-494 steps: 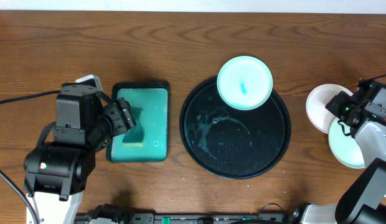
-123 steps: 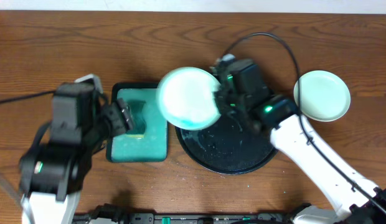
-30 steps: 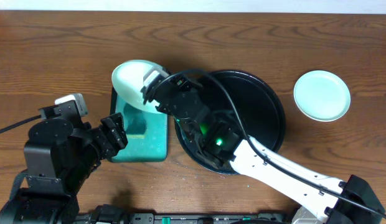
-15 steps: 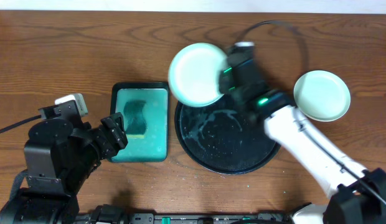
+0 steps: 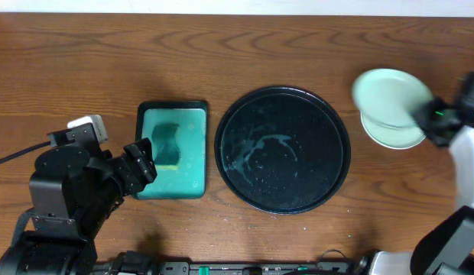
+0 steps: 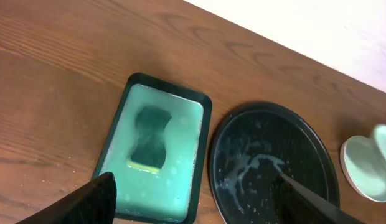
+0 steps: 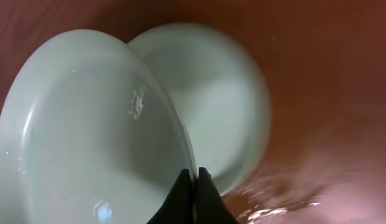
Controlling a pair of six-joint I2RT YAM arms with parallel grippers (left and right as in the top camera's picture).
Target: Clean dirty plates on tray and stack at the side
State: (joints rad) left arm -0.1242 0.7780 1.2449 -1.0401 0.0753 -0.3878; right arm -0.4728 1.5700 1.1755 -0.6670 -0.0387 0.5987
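Right arm stretched along far right edge of table. Right gripper pinched on rim of held plate, which tilts over second plate, right of smeared tray. Left arm folded beside sponge container, left gripper spread wide, holding nothing.

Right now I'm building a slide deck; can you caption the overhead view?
Right gripper holds a pale-mint plate above a second plate beside the smeared black tray.

The large round black tray carries pale teal streaks. At upper right are pale-mint round plates. The teal black-rimmed rectangular container holds a dark green sponge.
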